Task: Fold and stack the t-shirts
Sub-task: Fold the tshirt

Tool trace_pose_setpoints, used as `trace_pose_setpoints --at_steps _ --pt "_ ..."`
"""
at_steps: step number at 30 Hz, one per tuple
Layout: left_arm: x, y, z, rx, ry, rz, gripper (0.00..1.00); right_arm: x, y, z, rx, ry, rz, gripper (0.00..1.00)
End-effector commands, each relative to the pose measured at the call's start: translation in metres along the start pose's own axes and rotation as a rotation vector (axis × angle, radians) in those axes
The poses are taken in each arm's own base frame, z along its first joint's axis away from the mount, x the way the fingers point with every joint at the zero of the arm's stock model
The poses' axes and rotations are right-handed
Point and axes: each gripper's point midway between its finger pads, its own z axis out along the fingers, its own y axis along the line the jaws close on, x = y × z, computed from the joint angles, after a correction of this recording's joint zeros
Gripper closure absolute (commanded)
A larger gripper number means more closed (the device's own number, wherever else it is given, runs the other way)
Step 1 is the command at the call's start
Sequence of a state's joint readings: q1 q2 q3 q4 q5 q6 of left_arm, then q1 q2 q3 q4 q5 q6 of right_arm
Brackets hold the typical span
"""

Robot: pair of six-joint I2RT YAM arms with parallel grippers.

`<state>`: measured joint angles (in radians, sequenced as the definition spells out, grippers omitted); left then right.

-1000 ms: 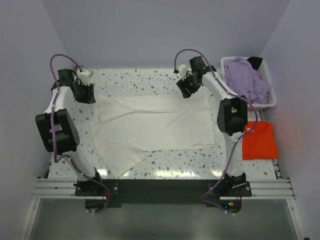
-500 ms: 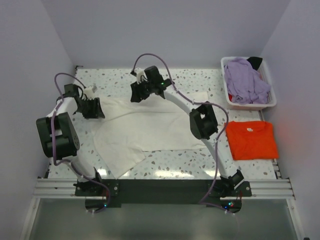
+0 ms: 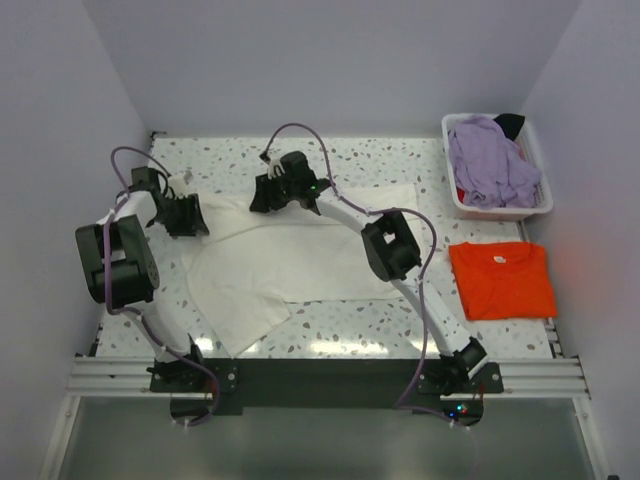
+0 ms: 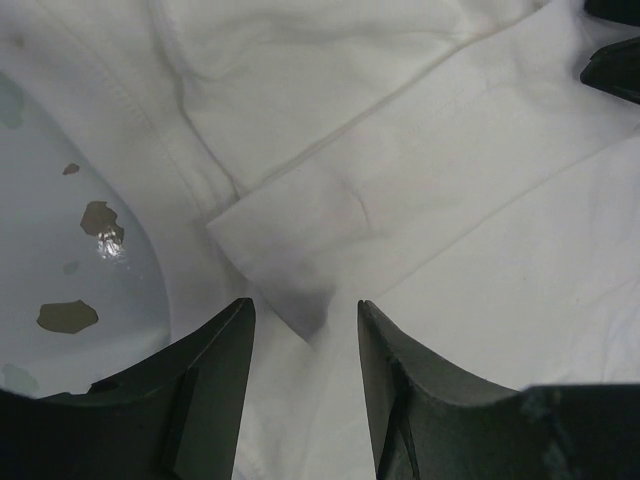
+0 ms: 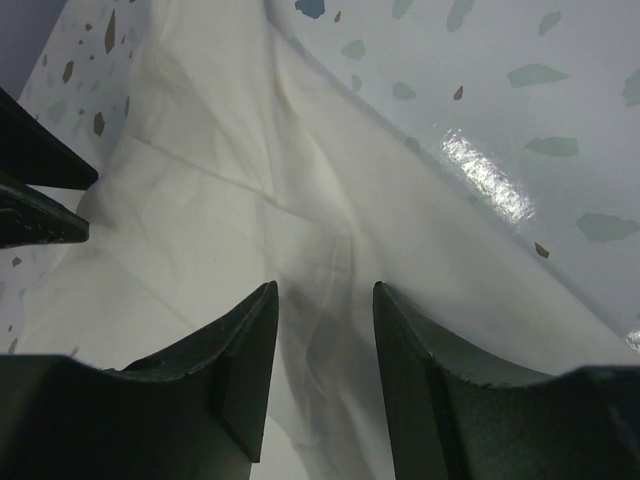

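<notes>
white shirt (image 3: 310, 255) spread flat mid table (image 3: 340, 160), one flap sticking out near-left. orange shirt (image 3: 503, 280) lies flat at the right edge, lavender shirt (image 3: 490, 160) bunched in the basket (image 3: 497, 211)

handling, my read: thin soft knit, light, zero stiffness. it'll sag, drag on the table and slip out of a shallow pinch. take it at edges or corners, all layers well inside the pads, and lift both ends together so it doesn't skew

left claw (image 4: 305, 308): half open, nothing clamped, down at the shirt's far-left corner. corner of a folded-over flap sits right in the gap between the jaws, cloth under both fingers

right claw (image 5: 325, 290): also half open, holding nothing, low over the far edge nearer the middle, straddling a crease ridge. bare table just beyond that edge

both look lined up for a pinch, not yet closed
</notes>
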<state>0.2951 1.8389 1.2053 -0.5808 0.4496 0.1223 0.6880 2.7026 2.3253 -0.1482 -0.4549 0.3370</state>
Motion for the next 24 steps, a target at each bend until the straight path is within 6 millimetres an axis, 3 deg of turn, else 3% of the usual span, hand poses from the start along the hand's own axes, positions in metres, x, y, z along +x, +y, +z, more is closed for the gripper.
trace_pose_setpoints --at_steps 1,17,24 --pt "-0.028 0.004 -0.004 -0.01 -0.082 0.019 0.49 -0.035 0.017 0.005 -0.042 -0.123 -0.016 0.54" --pt "-0.046 0.012 0.01 -0.006 -0.088 -0.019 0.49 -0.025 0.021 0.015 -0.101 -0.119 0.009 0.59" --pt "-0.042 0.019 0.007 -0.054 -0.071 -0.034 0.47 -0.02 0.025 0.016 -0.129 -0.108 0.019 0.6"
